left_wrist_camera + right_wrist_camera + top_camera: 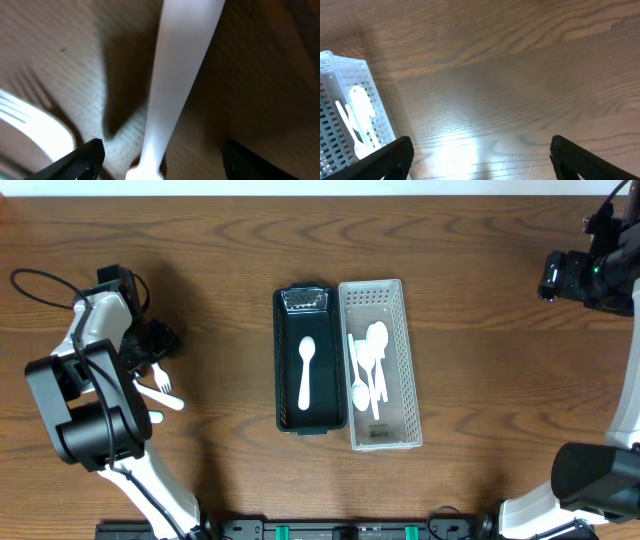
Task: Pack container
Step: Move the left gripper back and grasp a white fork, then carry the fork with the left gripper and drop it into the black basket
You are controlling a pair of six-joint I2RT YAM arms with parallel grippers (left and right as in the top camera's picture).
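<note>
One piece packed and little more, judged from above: spotted a lone spoon (307, 370) lying lengthwise in the black container (326, 385) at mid-table. Counted several more spoons (372, 352) heaped in the white basket (405, 380), pressed against the container's right side, and reckoned none of those packed yet. Swung left and found a fork (162, 386) flat on the table (520, 60), well apart from the container, down by the left arm. Caught the left gripper (162, 152) low over that spot, fingers spread wide, straddling a white handle (175, 75) without pinching it. Couldn't tell through the blur whether that handle belonged to a second fork or to something else. Picked out tines just beside it in the wrist view. Found the right gripper (480, 150) far off toward the right edge, fingers parted too, with nothing between them but bare wood and only a basket corner showing at the left of its view. Read it as early going: one item in, a pick being lined up on the left, the pinch and the carry across not yet done, and the loose cutlery plus perhaps the whole basket load left to shift
</note>
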